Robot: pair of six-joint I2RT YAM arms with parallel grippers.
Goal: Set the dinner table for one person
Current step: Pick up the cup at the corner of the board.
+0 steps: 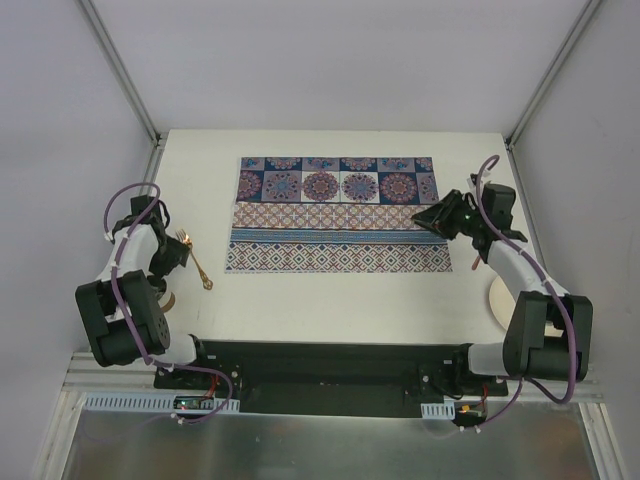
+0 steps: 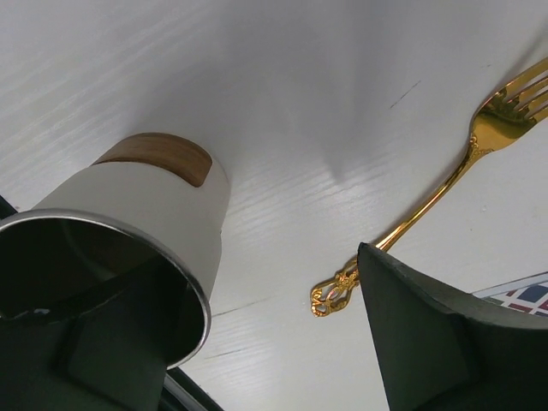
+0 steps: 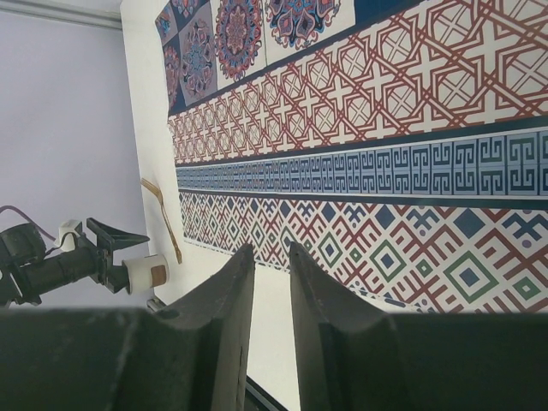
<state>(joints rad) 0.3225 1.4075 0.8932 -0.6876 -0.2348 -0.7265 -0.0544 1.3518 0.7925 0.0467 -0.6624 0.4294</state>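
Observation:
The white dinner table (image 1: 330,305) carries a blue-and-red patterned placemat (image 1: 338,215) at its middle. A gold fork (image 1: 196,260) lies left of the placemat. My left gripper (image 1: 170,258) is open. In the left wrist view (image 2: 231,291) one finger is at the mouth of an upright white cup (image 2: 163,214) with a wooden band, and the other is beside the fork's handle (image 2: 342,287). My right gripper (image 1: 428,218) hovers over the placemat's right edge. In the right wrist view (image 3: 271,248) its jaws are narrowly apart and hold nothing.
A pale plate (image 1: 497,298) lies at the right, partly hidden under the right arm. The cup (image 1: 166,299) shows mostly hidden under the left arm. Aluminium frame rails (image 1: 120,70) rise at the far corners.

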